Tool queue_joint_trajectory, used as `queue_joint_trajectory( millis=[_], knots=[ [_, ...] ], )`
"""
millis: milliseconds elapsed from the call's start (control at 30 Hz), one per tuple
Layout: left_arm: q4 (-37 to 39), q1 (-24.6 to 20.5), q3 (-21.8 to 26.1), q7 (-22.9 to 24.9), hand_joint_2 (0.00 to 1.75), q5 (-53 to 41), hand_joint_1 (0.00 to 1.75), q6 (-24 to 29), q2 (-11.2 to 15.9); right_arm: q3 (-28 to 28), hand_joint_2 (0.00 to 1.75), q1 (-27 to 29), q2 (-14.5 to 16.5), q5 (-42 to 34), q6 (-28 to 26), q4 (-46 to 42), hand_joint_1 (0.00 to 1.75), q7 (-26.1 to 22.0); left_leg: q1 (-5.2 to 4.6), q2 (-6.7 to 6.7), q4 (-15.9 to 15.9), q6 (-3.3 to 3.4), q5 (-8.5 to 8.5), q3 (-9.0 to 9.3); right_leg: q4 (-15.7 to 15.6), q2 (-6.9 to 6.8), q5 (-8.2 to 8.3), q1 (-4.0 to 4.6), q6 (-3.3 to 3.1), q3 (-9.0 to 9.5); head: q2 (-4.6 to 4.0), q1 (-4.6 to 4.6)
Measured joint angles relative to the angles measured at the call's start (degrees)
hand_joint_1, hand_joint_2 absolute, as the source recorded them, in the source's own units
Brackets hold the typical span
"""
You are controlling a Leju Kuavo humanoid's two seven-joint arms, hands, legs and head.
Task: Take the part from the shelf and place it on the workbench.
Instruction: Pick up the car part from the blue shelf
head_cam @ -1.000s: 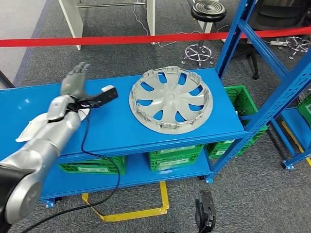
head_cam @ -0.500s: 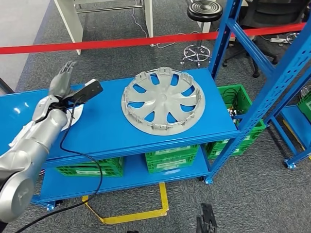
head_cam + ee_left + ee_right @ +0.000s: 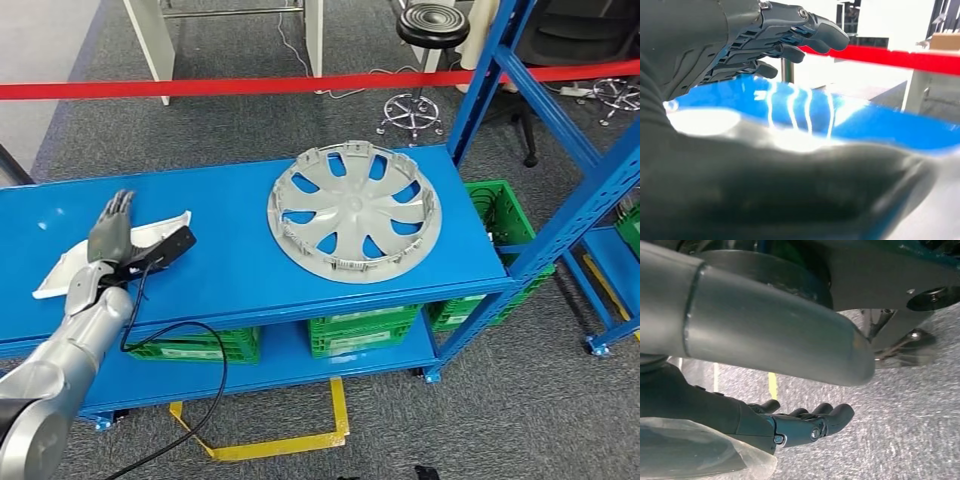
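Head view, item 1: wheel cover (image 3: 353, 211), the part to be moved. Round, pale grey moulded plastic, matt, with curved spokes, teardrop openings and a toothed clip ring around its rim. It lies flat on the top deck of the blue shelf (image 3: 226, 270), toward the deck's right end, touched by nothing.

Item 2: left hand (image 3: 110, 226). Dark grey, fingers extended and slightly apart, holding nothing. It hovers low over the deck, well apart from the wheel cover on its right, above a flat white plastic piece (image 3: 75, 268) with a curved edge. Left wrist view shows the fingers (image 3: 806, 30) straight and spread over the glossy blue deck surface.

Item 3: right hand (image 3: 798, 425). Hangs beside the body over speckled grey carpet, fingers loosely extended, nothing in them.

Item 4: red barrier tape (image 3: 226, 86), stretched taut across the floor beyond the wheel cover. Green slatted plastic crates (image 3: 362, 325) sit on the lower deck beneath it.

Step in hand, as a judgement: the approach to the shelf; no grasp is made and the task is barely begun. The next move calls for bringing a hand across to the wheel cover's rim; being broad, thin and flat, it likely needs an edge grip through an opening, or both hands.
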Motion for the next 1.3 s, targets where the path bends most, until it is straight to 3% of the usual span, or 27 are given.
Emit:
queue_joint_trajectory(
  millis=[67,100,200,267,367,400,433,467,567,600,667,733,800,900,933,967,1033,1100,1167,1300],
  knots=[
    [0.0,0.8,0.4,-0.4,1.75,0.1,0.00,-0.2,0.6,0.0,0.00,-0.1,-0.2,0.4,-0.2,0.0,0.00,0.8,-0.16,-0.10,0.2,-0.37,-0.17,0.02,-7.5,-0.04,2.84,0.03,-0.29,3.78,0.00,-0.01],
    [0.0,1.1,0.6,-0.5,1.75,0.1,0.00,-0.3,0.9,0.0,0.00,-0.1,-0.3,0.6,-0.2,0.0,0.00,1.2,-0.26,-0.11,0.2,-0.64,-0.20,0.00,-9.7,-0.01,3.30,0.07,-0.41,4.97,0.00,-0.04],
    [0.0,1.9,1.1,-0.8,1.75,0.1,0.00,-0.6,1.7,0.1,0.00,0.1,-0.4,1.2,0.0,0.0,0.00,1.8,-0.29,-0.07,0.1,-1.48,-0.19,0.02,-10.7,0.19,3.29,0.12,-1.01,5.74,0.01,-0.08],
    [0.0,2.1,1.3,-0.9,1.75,0.2,0.00,-0.7,2.1,0.2,0.00,0.1,-0.5,1.6,0.4,0.0,0.00,2.0,-0.16,-0.03,1.7,-2.04,-1.54,-0.53,-11.0,0.13,3.48,-0.02,-1.71,5.95,0.01,-0.17],
    [0.0,2.4,1.6,-1.0,1.75,0.2,0.00,-0.9,2.6,0.7,0.00,0.1,-0.5,2.1,0.9,0.0,0.00,2.0,-0.11,-0.01,12.0,-2.62,-6.72,-4.78,-11.0,0.07,3.41,-0.06,-2.31,6.24,0.00,-0.28],
    [0.0,2.5,1.6,-1.0,1.75,0.1,0.00,-1.0,2.7,0.8,0.00,0.1,-0.5,2.2,0.9,0.0,0.00,1.8,-0.10,-0.01,15.3,-2.70,-7.85,-6.26,-11.0,0.07,3.36,-0.04,-2.37,6.32,0.00,-0.27],
    [0.0,2.6,1.6,-1.0,1.75,-0.1,0.00,-1.1,2.7,0.9,0.00,0.1,-0.5,2.4,1.0,0.1,0.00,1.7,-0.10,-0.01,16.9,-2.71,-7.95,-6.97,-11.0,0.08,3.31,-0.03,-2.42,6.40,0.00,-0.27],
    [0.0,2.6,1.6,-1.0,1.75,-0.4,0.00,-1.1,2.8,1.0,0.00,0.1,-0.5,2.5,1.1,0.1,0.00,1.5,-0.10,-0.01,16.1,-2.65,-6.87,-6.59,-11.0,0.10,3.26,-0.03,-2.44,6.53,0.00,-0.27],
    [0.0,2.2,1.6,-0.8,1.75,-1.0,0.00,-1.2,3.0,1.3,0.00,0.1,-0.4,3.1,1.4,0.1,0.00,0.8,-0.18,-0.01,5.2,-2.15,-1.21,-1.53,-10.9,0.25,2.91,0.11,-2.19,6.95,0.00,-0.26],
    [0.0,1.9,1.6,-0.8,1.75,-1.1,0.00,-1.2,3.1,1.4,0.00,0.0,-0.4,3.2,1.5,0.1,0.00,0.7,-0.26,-0.02,2.4,-1.96,-0.43,-0.22,-10.8,0.30,2.82,0.20,-1.99,6.88,0.00,-0.25],
    [0.0,1.6,1.6,-0.8,1.75,-1.1,0.00,-1.1,3.1,1.6,0.00,0.0,-0.4,3.3,1.6,0.2,0.00,0.5,-0.47,-0.07,0.5,-1.64,-0.61,0.57,-10.8,0.34,2.81,0.36,-1.54,6.65,0.00,-0.19],
    [0.0,1.4,1.6,-0.8,0.87,-1.2,0.00,-1.0,3.1,1.7,0.00,-0.1,-0.4,3.4,1.8,0.2,0.00,0.4,-0.33,-0.08,0.1,-1.15,-0.59,0.71,-10.7,0.31,2.51,0.33,-1.04,6.50,0.00,-0.14],
    [0.0,1.2,1.7,-0.8,0.00,-1.2,0.00,-0.6,3.1,1.9,0.00,-0.1,-0.4,3.6,1.9,0.2,0.00,0.4,-0.08,0.02,-0.3,-0.47,-0.41,0.93,-7.7,0.19,0.45,0.31,-0.55,5.00,0.00,0.04],
    [0.0,1.7,2.1,-1.5,0.00,-0.7,0.00,1.0,3.0,2.0,0.00,0.0,-0.4,3.9,1.9,0.3,0.00,0.8,-0.08,0.19,-0.3,0.03,-0.49,0.96,2.9,0.09,-4.25,0.16,-0.13,-0.08,0.00,0.16],
    [0.0,1.9,2.3,-2.0,0.00,-0.4,0.00,1.8,2.9,2.0,0.00,0.1,-0.4,4.0,1.9,0.3,0.00,1.0,-0.09,0.21,-0.3,0.08,-0.52,0.97,4.8,0.09,-4.54,0.14,-0.05,-1.05,0.00,0.15],
    [0.0,2.1,2.5,-2.5,0.00,-0.3,0.00,2.6,2.8,2.0,0.00,0.1,-0.4,4.2,1.9,0.3,0.00,1.2,-0.09,0.19,-0.3,0.08,-0.54,0.99,4.6,0.08,-3.75,0.12,-0.02,-1.03,0.00,0.17],
    [0.0,2.4,2.9,-3.4,0.00,-0.1,0.00,3.7,2.7,2.1,0.00,0.1,-0.4,4.4,1.9,0.3,0.00,1.6,-0.06,0.10,-0.1,-0.07,-0.64,1.07,-1.6,0.02,0.14,0.07,-0.15,1.91,0.00,0.19],
    [-0.2,2.4,3.2,-4.0,0.00,0.0,0.00,4.3,2.6,2.3,0.00,0.0,-0.4,4.8,2.0,0.4,0.00,2.0,-0.27,0.02,0.2,-0.49,-0.78,0.92,-8.5,-0.04,2.55,0.09,-0.37,5.47,0.00,0.14],
    [-0.3,2.5,3.5,-4.4,0.00,0.0,0.00,4.4,2.6,2.5,0.00,0.0,-0.4,5.2,2.1,0.5,0.00,2.2,-0.43,0.00,0.3,-1.04,-0.68,0.70,-10.5,0.06,2.52,0.23,-0.60,6.65,0.00,0.06],
    [-0.3,2.6,3.8,-4.6,0.00,0.0,0.00,4.4,2.5,2.5,0.00,0.2,-0.4,5.4,2.2,0.5,0.00,2.4,-0.30,0.01,0.2,-1.42,-0.46,0.71,-10.4,0.18,2.46,0.39,-0.82,6.56,0.00,0.13]
  ],
)
